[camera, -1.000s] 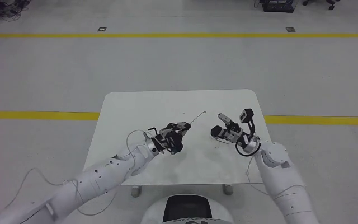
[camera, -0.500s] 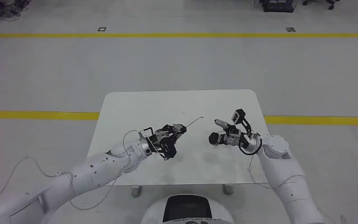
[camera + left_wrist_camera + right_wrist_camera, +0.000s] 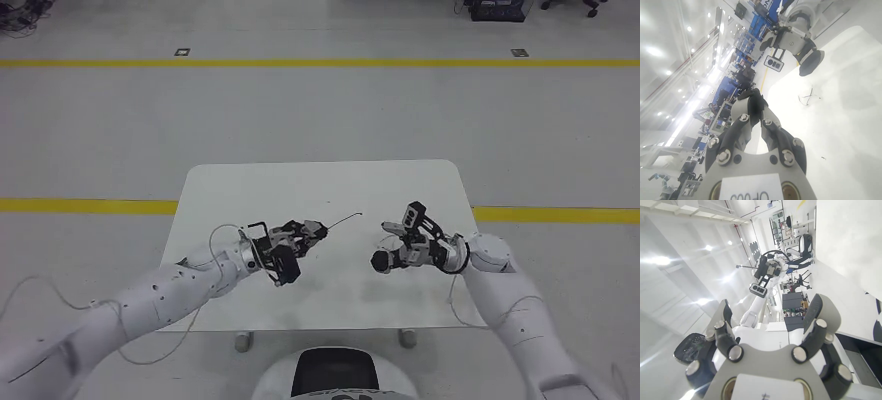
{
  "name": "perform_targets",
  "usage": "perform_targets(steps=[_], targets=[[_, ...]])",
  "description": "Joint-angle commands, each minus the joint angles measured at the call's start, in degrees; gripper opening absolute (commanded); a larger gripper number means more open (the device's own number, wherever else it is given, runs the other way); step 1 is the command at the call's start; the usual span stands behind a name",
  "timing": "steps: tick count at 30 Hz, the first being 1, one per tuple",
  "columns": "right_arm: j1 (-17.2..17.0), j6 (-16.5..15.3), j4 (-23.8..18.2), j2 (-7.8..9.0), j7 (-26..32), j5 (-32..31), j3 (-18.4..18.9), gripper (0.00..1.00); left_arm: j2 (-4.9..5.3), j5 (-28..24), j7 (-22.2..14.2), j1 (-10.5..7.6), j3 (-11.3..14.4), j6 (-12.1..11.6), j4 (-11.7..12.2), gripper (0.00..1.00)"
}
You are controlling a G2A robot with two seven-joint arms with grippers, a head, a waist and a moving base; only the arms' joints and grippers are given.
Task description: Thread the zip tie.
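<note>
My left gripper (image 3: 316,230) is above the middle of the white table (image 3: 300,185), shut on the tail end of a thin black zip tie (image 3: 343,219). The tie's free end points toward the other arm. In the left wrist view the fingers (image 3: 742,108) pinch the black end (image 3: 753,96) between them. My right gripper (image 3: 392,233) hovers a short way from the tie's tip, open and holding nothing. The right wrist view shows its own gripper (image 3: 770,309) with jaws wide apart, and farther off the left gripper (image 3: 766,269) with the zip tie (image 3: 745,266) sticking out.
A few thin dark strands (image 3: 807,98) lie on the table below the right gripper. The table's far half is bare white surface (image 3: 330,180). A yellow floor line (image 3: 80,206) runs behind the table.
The left gripper drew back slightly toward its own side, and the tie's tip dropped a little. The right wrist turned and its gripper came lower and nearer the table's front.
</note>
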Motion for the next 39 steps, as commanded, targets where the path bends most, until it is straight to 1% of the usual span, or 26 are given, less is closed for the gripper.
perform_targets(steps=[1, 2, 9, 10, 12, 13, 14, 18, 20, 22, 26, 27, 29, 30, 31, 32, 33, 38, 39], targets=[[0.6, -0.18, 0.44, 0.5, 0.08, 0.85, -1.47, 1.0, 0.22, 0.0, 1.98, 0.04, 0.0, 0.09, 0.37, 0.0], [0.6, -0.18, 0.44, 0.5, 0.08, 0.85, -1.47, 1.0, 0.26, 0.0, 1.73, 0.1, 0.0, 0.71, 0.61, 0.0], [0.52, -0.15, 0.28, 0.48, -0.11, 0.88, -1.54, 1.0, 0.26, 0.0, 1.73, 0.1, 0.0, 0.71, 0.61, 0.0], [0.26, 0.51, -0.41, 0.44, 0.08, 1.16, -2.02, 1.0, 0.22, 0.0, 1.13, 0.04, 0.0, 0.56, 0.72, 0.0], [0.63, 1.89, 0.27, 0.67, 0.08, 1.95, -1.9, 1.0, 0.22, 0.0, 1.11, -0.35, 0.0, 0.02, 1.32, 0.0], [0.82, 2.47, 0.51, 0.73, 0.08, 2.26, -2.1, 1.0, 0.25, 0.0, 1.96, -0.49, 0.0, -0.46, 1.55, 0.0], [1.01, 3.26, 0.25, 0.82, 0.08, 3.15, -2.75, 1.0, 0.37, 0.0, 3.81, -0.76, 0.0, -0.92, 2.04, 0.0], [1.68, 3.82, 0.17, 1.58, 0.08, 6.05, -4.46, 1.0, 0.73, 0.0, 7.63, -0.96, 0.0, -1.1, 3.63, 0.0], [2.13, 3.81, 0.15, 1.96, 0.08, 7.14, -5.41, 1.0, 0.81, 0.0, 8.75, -1.04, 0.0, -1.23, 4.06, 0.0], [2.78, 3.65, 0.37, 2.35, 0.08, 8.18, -6.54, 1.0, 0.82, 0.0, 9.01, -1.09, 0.0, -1.7, 4.39, 0.0], [4.26, 2.89, 0.78, 2.8, 0.08, 9.94, -8.51, 1.0, 0.6, 0.0, 7.17, -1.17, 0.0, -2.74, 4.28, 0.0], [4.61, 2.8, 0.68, 2.85, 0.08, 10.22, -9.05, 0.98, 0.53, 0.0, 6.78, -1.19, 0.0, -2.96, 4.16, 0.0], [5.47, 2.63, 0.73, 2.93, 0.08, 10.86, -10.13, 0.88, 0.39, 0.0, 6.11, -1.25, 0.0, -3.35, 3.97, 0.0], [5.86, 2.58, 0.71, 2.93, 0.08, 11.08, -10.6, 0.69, 0.34, 0.0, 5.92, -1.28, 0.0, -3.47, 3.91, 0.0], [6.41, 2.61, 0.85, 2.91, 0.08, 11.23, -11.24, 0.61, 0.29, 0.0, 5.72, -1.31, 0.0, -3.56, 3.87, 0.0], [6.88, 2.53, 1.36, 2.88, 0.08, 11.32, -11.51, 0.58, 0.26, 0.0, 5.65, -1.33, 0.0, -3.59, 3.85, 0.0], [7.4, 2.61, 1.99, 2.81, 0.08, 11.43, -11.77, 0.5, 0.25, 0.0, 5.64, -1.33, 0.0, -3.59, 3.83, 0.0], [10.37, 3.0, 5.35, 1.92, 0.08, 12.8, -13.62, 0.39, 0.25, 0.0, 5.64, -1.33, 0.0, -3.59, 3.83, 0.0], [10.81, 2.94, 5.85, 1.74, 0.08, 12.97, -13.98, 0.38, 0.25, 0.0, 5.64, -1.33, 0.0, -3.59, 3.83, 0.0]])
